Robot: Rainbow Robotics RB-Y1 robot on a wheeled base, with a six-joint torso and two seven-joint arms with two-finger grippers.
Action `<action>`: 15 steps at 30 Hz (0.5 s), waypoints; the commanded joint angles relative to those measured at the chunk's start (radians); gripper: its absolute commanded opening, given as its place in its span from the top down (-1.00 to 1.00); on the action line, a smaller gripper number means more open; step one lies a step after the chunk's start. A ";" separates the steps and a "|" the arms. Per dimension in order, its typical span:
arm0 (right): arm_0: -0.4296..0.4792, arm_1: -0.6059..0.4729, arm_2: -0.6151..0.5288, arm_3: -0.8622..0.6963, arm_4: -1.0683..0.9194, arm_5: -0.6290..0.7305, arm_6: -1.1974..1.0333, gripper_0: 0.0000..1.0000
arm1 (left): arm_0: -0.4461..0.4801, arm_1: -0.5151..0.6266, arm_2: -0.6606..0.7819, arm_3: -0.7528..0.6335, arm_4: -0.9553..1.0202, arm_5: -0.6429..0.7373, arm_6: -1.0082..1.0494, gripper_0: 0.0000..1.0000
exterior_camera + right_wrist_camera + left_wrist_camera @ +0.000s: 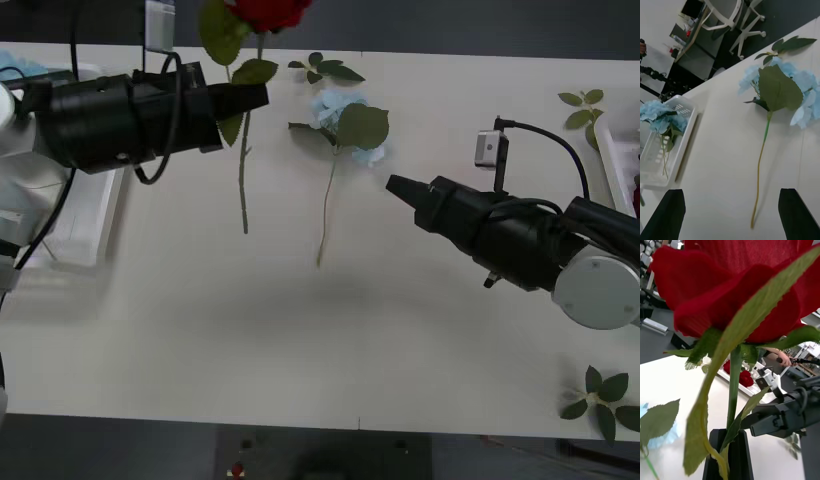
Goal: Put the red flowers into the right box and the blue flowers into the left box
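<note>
Red rose (268,12) is pinched in the left hand (262,96); right hand (392,184), spread, sits beside the blue flower (340,112).

The left arm is being held out over the table's far left part, pointing toward the robot's right. The left claw (258,97) is being kept closed, fingers (728,453) pressed together on a stem. The right arm is being extended from the right side, angled toward the table's middle. The right claw (395,184) is being held with its fingers (668,215) spread apart, gripping nothing.
</note>
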 commanded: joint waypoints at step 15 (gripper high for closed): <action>0.096 0.087 -0.058 -0.166 0.165 -0.011 0.036 -0.45 | -0.004 -0.054 -0.255 -0.100 0.041 -0.302 -0.094 1.00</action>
